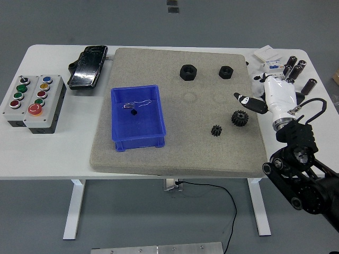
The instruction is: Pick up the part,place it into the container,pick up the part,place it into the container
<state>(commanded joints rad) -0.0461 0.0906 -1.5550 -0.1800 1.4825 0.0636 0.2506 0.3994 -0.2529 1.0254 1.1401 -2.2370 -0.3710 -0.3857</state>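
White tabletop (53,159) fills most of your view, and on it lies a large grey felt mat (175,153) that carries the work. At the mat's left half you have the blue container (153,124), an open bin that looks nearly empty, with only a small dark speck and a thin wire-like scrap on its floor. Off the mat to the left sits a grey button box (34,100) with coloured push buttons, and behind it a black handheld device (87,67) lies flat near the table's far edge.

Your right hand (273,98), white with black fingertips, hovers over the mat's right edge; its fingers are spread and loose, gripping nothing, with the thumb pointing left toward the parts. Your left arm does not show.

Four black parts rest on the mat, all outside the bin. Two hex nuts (188,72) stand near the far edge. The larger gear (240,117) lies just left of the hand, and the smaller gear (216,129) lies a little nearer you. Small dark cylinders (294,67) cluster at the table's far right corner.
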